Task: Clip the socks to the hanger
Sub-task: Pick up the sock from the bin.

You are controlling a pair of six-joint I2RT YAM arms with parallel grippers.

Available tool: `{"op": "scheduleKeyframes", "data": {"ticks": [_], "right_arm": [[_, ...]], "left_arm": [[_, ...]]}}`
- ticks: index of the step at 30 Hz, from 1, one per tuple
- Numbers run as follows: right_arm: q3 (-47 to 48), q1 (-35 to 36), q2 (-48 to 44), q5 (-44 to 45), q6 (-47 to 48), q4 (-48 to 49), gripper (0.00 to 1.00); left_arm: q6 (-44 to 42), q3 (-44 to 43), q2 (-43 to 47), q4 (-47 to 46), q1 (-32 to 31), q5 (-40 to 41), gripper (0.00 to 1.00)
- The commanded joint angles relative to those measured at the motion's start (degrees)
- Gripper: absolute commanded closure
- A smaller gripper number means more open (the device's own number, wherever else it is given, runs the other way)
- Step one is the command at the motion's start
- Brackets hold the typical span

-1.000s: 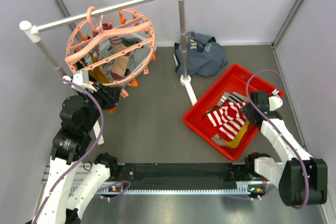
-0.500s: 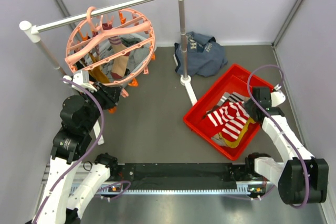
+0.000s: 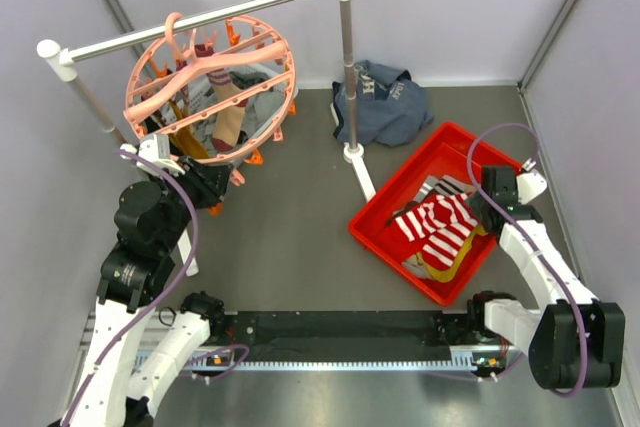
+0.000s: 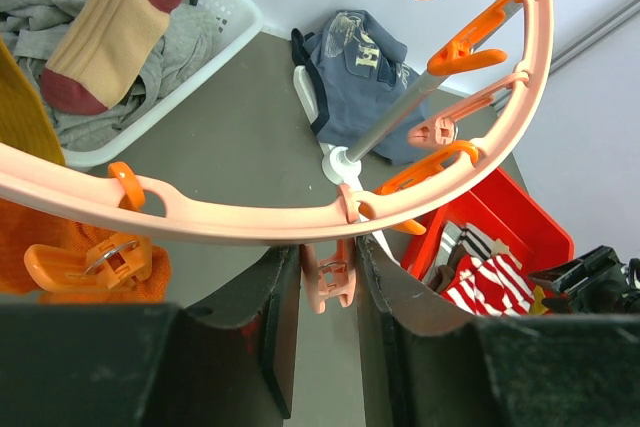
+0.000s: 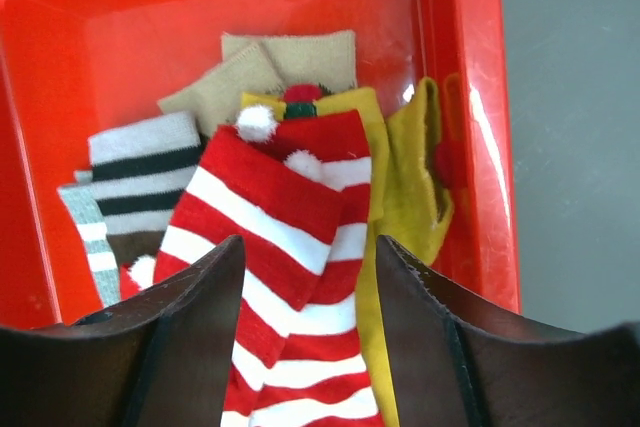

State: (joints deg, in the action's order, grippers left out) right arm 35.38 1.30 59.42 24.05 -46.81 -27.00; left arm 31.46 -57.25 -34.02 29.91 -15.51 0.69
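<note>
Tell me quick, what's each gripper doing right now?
Left gripper: closed on a pink clip of the hanger.
Right gripper: open, empty, over the striped sock.

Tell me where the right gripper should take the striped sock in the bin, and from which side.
Take the striped sock at its cuff end, just below the white pompoms, coming in at a slant from the bin's right side. It lies flat on top of the pile, and the right gripper hangs open astride it. Probably pinch shallow: a yellow sock lies right under its edge.

Socks (image 5: 290,247) in red bin (image 5: 470,97); hanger (image 3: 165,87) on rail (image 3: 200,19)
</note>
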Motion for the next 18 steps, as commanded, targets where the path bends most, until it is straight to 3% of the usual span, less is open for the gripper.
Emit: {"op": "scheduleKeyframes", "data": {"ticks": [1,10,18], "right_arm": [[0.85,-2.97,-0.71,-0.93,1.89,4.76,0.45],[-3.21,-7.01,1.4,-10.68,6.02,14.87,0.46],[-2.42,-7.01,1.58,-14.82,8.31,14.96,0.51]], "left_arm": [[-0.35,-0.23,-0.26,-1.35,0.04,-0.42,1.0],[-0.61,-0.4,-0.26,-1.08,0.13,-0.34,1.0],[-0.44,-0.31,-0.43,-1.43,0.04,-0.42,1.0]]}}
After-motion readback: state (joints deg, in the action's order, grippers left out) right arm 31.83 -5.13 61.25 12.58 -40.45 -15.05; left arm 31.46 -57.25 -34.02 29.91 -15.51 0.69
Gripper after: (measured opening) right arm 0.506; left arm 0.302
